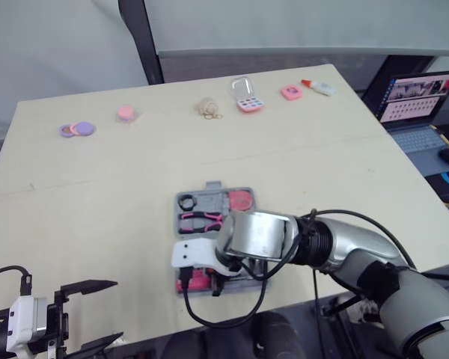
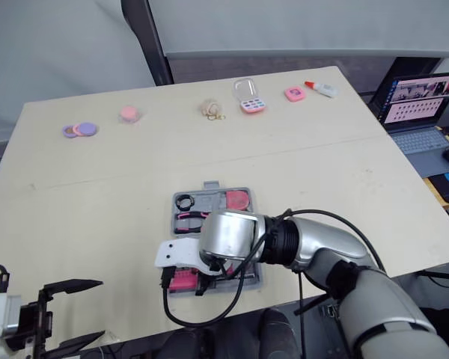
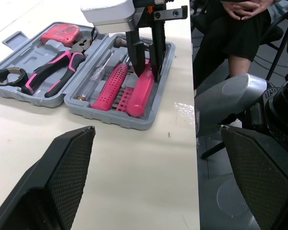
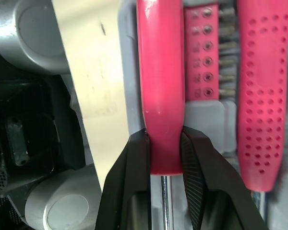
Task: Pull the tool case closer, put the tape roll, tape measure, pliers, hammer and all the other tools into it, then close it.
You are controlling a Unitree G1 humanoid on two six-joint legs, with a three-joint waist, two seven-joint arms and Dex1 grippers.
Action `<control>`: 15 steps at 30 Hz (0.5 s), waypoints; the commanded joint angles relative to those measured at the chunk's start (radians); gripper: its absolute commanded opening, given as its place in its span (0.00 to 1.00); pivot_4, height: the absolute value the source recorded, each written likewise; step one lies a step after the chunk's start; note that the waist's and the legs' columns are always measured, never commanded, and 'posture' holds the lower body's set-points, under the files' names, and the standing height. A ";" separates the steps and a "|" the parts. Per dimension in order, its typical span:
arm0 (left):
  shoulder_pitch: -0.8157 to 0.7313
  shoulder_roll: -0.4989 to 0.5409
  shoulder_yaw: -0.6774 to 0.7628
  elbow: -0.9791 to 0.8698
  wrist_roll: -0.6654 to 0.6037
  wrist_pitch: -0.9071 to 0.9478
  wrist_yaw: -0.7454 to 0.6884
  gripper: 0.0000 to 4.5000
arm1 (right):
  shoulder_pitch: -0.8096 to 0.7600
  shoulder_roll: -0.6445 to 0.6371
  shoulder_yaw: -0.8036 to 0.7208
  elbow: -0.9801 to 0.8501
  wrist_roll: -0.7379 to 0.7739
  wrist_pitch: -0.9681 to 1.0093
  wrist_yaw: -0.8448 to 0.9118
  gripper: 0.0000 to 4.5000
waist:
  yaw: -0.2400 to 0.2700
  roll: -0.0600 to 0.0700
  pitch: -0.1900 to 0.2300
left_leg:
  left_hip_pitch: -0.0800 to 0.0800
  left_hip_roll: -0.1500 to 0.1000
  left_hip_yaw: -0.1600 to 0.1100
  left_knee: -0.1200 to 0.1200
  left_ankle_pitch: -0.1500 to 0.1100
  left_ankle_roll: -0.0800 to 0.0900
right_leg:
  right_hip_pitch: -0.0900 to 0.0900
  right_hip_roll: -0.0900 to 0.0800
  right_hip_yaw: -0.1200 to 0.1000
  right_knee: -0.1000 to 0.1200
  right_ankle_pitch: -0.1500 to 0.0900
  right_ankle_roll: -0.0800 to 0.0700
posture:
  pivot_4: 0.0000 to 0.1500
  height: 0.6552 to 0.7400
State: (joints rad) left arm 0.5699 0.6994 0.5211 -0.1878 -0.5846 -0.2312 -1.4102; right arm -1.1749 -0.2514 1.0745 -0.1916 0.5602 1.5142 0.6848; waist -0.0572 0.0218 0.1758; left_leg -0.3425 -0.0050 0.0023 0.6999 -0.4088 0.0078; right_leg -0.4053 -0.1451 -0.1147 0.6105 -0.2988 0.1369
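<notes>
**Right gripper clamping a screwdriver inside the open tool case**

The right gripper (image 4: 164, 143) is clenching its two black fingers on the smooth pink handle of a screwdriver (image 4: 161, 81), right where the handle is meeting the metal shaft. The shaft is running back between the fingers. The screwdriver is lying in the tool case (image 3: 110, 119), which is sitting open on the table (image 1: 97, 187), and it is in the half closest to the table's near edge.

Just beside the jaws, on the side of the handle away from that edge, a pink bit strip (image 4: 201, 52) is sitting in its slot. Beyond the strip, a dotted pink handle (image 4: 261, 96) is lying parallel to the gripped one. Farther from the jaws, in the case's other half, the pliers (image 3: 55, 72), the red tape measure (image 3: 61, 34) and the black tape roll (image 3: 19, 77) are resting in their recesses.

The left gripper (image 1: 97, 314) is hanging over the table's near edge, well apart from the case, with its jaws spread wide and holding nothing. The case is lying ahead of these jaws. A seated person (image 3: 240, 28) is showing past the table edge.
</notes>
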 commanded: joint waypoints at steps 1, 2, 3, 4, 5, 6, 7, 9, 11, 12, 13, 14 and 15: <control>0.023 -0.005 -0.001 -0.026 0.000 -0.005 0.006 1.00 | -0.014 0.011 0.011 -0.016 0.000 0.006 0.019 0.08 | 0.000 0.000 0.000 | 0.000 0.000 0.000 0.000 0.000 0.000 | 0.000 0.000 0.000 0.000 0.000 0.000 | 1.00 1.00; 0.023 -0.005 -0.002 -0.027 0.000 -0.004 0.008 1.00 | -0.015 0.012 0.014 -0.015 0.000 0.007 0.019 0.08 | 0.000 0.000 0.000 | 0.000 0.000 0.000 0.000 0.000 0.000 | 0.000 0.000 0.000 0.000 0.000 0.000 | 1.00 1.00; 0.023 -0.006 -0.003 -0.028 0.001 -0.004 0.009 1.00 | -0.016 0.013 0.015 -0.015 0.000 0.008 0.019 0.08 | 0.000 0.000 0.000 | 0.000 0.000 0.000 0.000 0.000 0.000 | 0.000 0.000 -0.001 0.000 0.000 0.000 | 1.00 1.00; 0.023 -0.006 -0.004 -0.029 0.001 -0.003 0.011 1.00 | -0.017 0.016 0.017 -0.013 -0.001 0.009 0.018 0.08 | 0.000 0.000 0.000 | 0.000 0.000 0.000 0.000 0.000 0.000 | 0.000 0.000 -0.001 0.000 0.000 0.000 | 1.00 1.00; 0.023 -0.006 -0.006 -0.029 0.002 -0.003 0.013 1.00 | -0.018 0.018 0.018 -0.011 -0.002 0.009 0.017 0.08 | 0.000 0.000 0.000 | 0.000 0.000 0.000 0.000 0.000 0.000 | 0.000 0.000 -0.001 0.000 0.000 0.000 | 1.00 1.00; 0.022 -0.007 -0.007 -0.030 0.003 -0.003 0.015 1.00 | -0.019 0.020 0.019 -0.009 -0.003 0.011 0.016 0.08 | 0.000 0.000 0.000 | 0.000 0.000 0.001 0.000 0.000 0.000 | 0.000 -0.001 -0.001 0.000 0.000 0.000 | 1.00 1.00; 0.022 -0.007 -0.010 -0.031 0.003 -0.004 0.017 1.00 | -0.021 0.023 0.020 -0.008 -0.003 0.013 0.016 0.08 | 0.000 0.000 0.000 | 0.000 0.000 0.001 0.000 0.000 0.000 | 0.000 -0.001 -0.001 0.000 0.000 0.000 | 1.00 1.00; 0.023 -0.009 -0.016 -0.034 0.005 -0.006 0.024 1.00 | -0.023 0.024 0.022 -0.008 -0.004 0.017 0.015 0.08 | 0.000 0.000 0.000 | 0.000 0.000 0.001 0.000 0.000 0.000 | 0.000 -0.001 -0.002 0.000 0.000 0.000 | 1.00 1.00; 0.026 -0.012 -0.022 -0.038 0.008 -0.008 0.029 1.00 | -0.026 0.027 0.026 -0.006 -0.005 0.021 0.015 0.08 | 0.000 0.000 0.000 | 0.000 0.000 0.001 0.000 0.000 0.000 | -0.001 -0.001 -0.002 0.000 0.000 0.000 | 1.00 1.00; 0.027 -0.014 -0.024 -0.039 0.009 -0.009 0.031 1.00 | -0.028 0.030 0.029 -0.003 -0.005 0.023 0.014 0.08 | 0.000 0.000 0.000 | 0.000 0.000 0.001 0.000 0.000 0.000 | -0.001 -0.001 -0.002 0.001 0.000 -0.001 | 1.00 1.00; 0.027 -0.015 -0.026 -0.039 0.010 -0.010 0.032 1.00 | -0.031 0.034 0.030 0.001 -0.006 0.025 0.013 0.08 | 0.000 0.000 0.000 | 0.000 0.000 0.001 0.000 0.000 0.000 | -0.001 -0.001 -0.002 0.001 0.000 -0.001 | 1.00 1.00; 0.028 -0.016 -0.027 -0.039 0.011 -0.011 0.033 1.00 | -0.033 0.037 0.032 0.004 -0.007 0.026 0.013 0.08 | -0.001 0.000 0.000 | 0.000 0.000 0.001 0.000 0.000 0.000 | -0.001 -0.001 -0.002 0.001 0.000 -0.001 | 1.00 1.00; 0.028 -0.018 -0.030 -0.039 0.013 -0.013 0.035 1.00 | -0.036 0.040 0.032 0.008 -0.007 0.028 0.013 0.08 | -0.001 0.000 0.000 | 0.000 0.000 0.001 0.000 0.000 0.000 | -0.001 -0.001 -0.002 0.001 0.000 -0.001 | 1.00 1.00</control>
State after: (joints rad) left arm 0.5781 0.6848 0.4888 -0.1987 -0.5785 -0.2313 -1.3814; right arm -1.1907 -0.2294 1.0998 -0.1798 0.5540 1.5378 0.6847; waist -0.0577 0.0215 0.1756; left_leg -0.3425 -0.0050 0.0034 0.6995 -0.4088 0.0078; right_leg -0.4066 -0.1457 -0.1168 0.6115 -0.2991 0.1363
